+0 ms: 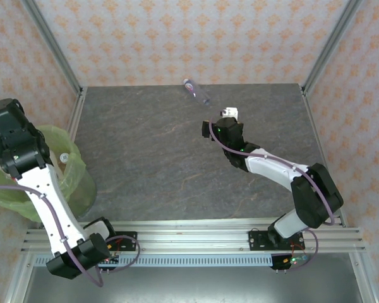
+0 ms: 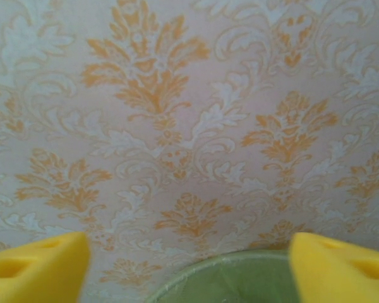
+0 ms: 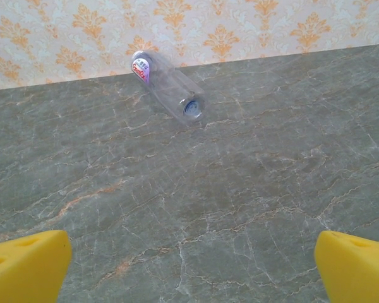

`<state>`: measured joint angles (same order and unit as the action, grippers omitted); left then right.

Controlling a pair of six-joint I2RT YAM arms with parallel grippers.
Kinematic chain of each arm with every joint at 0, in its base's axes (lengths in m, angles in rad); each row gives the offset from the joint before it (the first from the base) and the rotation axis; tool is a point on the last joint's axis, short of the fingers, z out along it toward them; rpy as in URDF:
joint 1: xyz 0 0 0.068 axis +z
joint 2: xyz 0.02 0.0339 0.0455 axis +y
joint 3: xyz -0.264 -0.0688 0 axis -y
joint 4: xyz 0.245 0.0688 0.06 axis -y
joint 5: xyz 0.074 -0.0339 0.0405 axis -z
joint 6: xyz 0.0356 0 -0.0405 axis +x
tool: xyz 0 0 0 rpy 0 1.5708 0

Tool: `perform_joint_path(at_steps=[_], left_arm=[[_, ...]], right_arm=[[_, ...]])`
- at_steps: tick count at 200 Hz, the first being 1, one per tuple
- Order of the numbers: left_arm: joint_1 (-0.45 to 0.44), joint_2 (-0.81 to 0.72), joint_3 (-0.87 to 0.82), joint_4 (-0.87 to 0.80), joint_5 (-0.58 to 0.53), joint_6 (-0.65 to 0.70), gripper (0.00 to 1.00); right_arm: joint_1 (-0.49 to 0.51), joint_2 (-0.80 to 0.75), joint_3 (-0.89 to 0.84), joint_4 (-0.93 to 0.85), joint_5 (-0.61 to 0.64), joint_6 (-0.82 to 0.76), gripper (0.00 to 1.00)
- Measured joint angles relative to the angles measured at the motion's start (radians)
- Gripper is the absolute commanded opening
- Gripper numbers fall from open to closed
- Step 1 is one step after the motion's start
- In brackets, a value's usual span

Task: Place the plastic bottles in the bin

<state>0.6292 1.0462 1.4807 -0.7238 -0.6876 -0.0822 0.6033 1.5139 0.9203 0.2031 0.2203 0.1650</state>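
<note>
Your right claw (image 3: 189, 268) stands wide open, its yellow fingertips spread and facing the clear bottle (image 3: 168, 89). Bare grey marbled surface (image 3: 196, 202) lies between the claw and the bottle. The bottle lies on its side, its blue-tinted end toward your claw and its labelled end just beside the wallpapered wall (image 3: 252, 28). Well apart from the bottle, off the left edge of the surface, sits the green-lined bin (image 1: 76, 167). Something small and white shows inside it, possibly a cap. Your left claw (image 2: 189, 268) hangs over the bin's rim, far from the bottle. Its fingers are wide apart and grip nothing, and it points at the wallpaper.
</note>
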Motion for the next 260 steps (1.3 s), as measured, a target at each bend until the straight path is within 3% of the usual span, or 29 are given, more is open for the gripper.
perform_joint_path(at_steps=[41,79,139,213,260], left_arm=[[0.000,-0.037,0.103,-0.076,0.157,-0.077,1.00],[0.000,-0.091,0.124,-0.126,0.418,-0.148,1.00],[-0.052,-0.134,0.106,-0.151,0.810,-0.237,0.99],[-0.243,-0.138,0.026,-0.092,1.005,-0.314,0.99],[-0.439,-0.082,-0.071,0.005,1.029,-0.341,1.00]], right_arm=[[0.000,0.000,0.000,-0.002,0.000,0.000,0.99],[-0.023,0.010,0.014,-0.026,-0.030,-0.001,0.99],[-0.138,0.192,0.250,-0.137,-0.205,-0.109,0.99],[-0.251,0.505,0.649,-0.384,-0.486,-0.383,1.00],[-0.337,0.840,1.191,-0.676,-0.638,-0.557,0.99]])
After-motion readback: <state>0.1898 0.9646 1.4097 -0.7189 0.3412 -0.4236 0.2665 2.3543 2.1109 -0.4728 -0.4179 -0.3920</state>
